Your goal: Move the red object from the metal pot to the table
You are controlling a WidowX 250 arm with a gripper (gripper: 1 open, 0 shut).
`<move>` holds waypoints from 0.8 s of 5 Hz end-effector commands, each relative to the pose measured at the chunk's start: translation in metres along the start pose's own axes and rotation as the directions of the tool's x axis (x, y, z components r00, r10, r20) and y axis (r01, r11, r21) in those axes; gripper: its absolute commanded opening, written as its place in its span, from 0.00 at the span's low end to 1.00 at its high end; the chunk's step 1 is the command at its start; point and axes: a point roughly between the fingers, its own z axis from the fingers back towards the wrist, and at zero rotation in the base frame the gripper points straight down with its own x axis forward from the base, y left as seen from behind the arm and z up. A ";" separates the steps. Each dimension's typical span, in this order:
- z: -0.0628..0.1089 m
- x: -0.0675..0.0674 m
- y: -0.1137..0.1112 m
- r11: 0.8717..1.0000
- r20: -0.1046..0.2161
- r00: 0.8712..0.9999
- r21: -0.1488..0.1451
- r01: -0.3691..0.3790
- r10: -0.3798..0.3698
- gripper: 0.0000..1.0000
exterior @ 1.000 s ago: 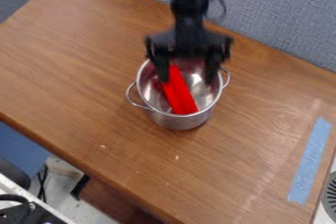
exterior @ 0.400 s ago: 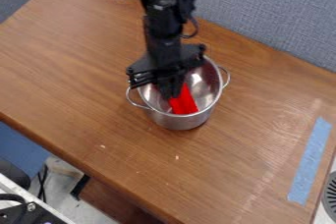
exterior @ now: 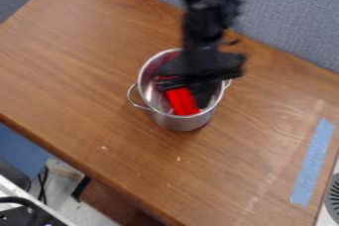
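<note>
Blue tape (exterior: 312, 159) marks the near right edge of the wooden worktop (exterior: 79, 81). Mid-worktop stands the metal pot (exterior: 181, 111), with the red object (exterior: 181, 99) inside, leaning on its wall. Above the rim, the gripper (exterior: 199, 73) has its jaws open, not holding the red object.

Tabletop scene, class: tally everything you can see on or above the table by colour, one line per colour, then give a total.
Red: 1, the red object in the pot
Silver: 1, the metal pot
Light blue: 1, the tape strip on the table
Black: 1, the pincer over the pot
Total: 4
</note>
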 end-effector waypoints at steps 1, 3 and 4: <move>0.032 -0.026 -0.050 0.978 0.020 0.978 -0.040 -0.206 0.207 0.00; 0.005 -0.032 -0.048 0.947 0.004 0.951 -0.084 -0.309 0.311 0.00; -0.029 -0.008 -0.018 0.970 0.011 0.973 -0.092 -0.227 0.229 0.00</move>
